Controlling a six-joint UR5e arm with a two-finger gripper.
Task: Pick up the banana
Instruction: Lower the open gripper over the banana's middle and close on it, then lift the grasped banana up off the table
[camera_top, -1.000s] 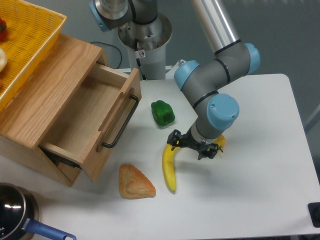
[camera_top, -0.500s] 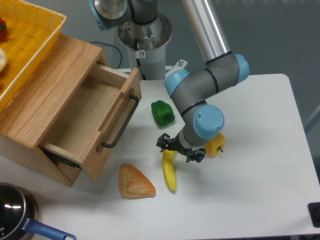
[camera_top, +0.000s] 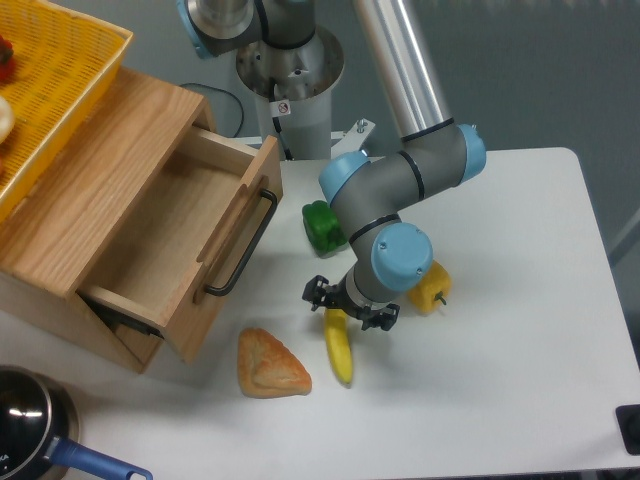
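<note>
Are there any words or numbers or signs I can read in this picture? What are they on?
No words or numbers can be read.
Small round red-and-white sign on the robot's white base post: a sticker, too small to make out.
White tag behind the arm: nothing readable.

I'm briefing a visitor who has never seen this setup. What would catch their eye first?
Probably the grey and blue arm bent over mid-table, its gripper right over the upper end of the yellow banana. Next, the wooden drawer pulled open on the left, with a bright yellow basket on top of its cabinet.
</note>
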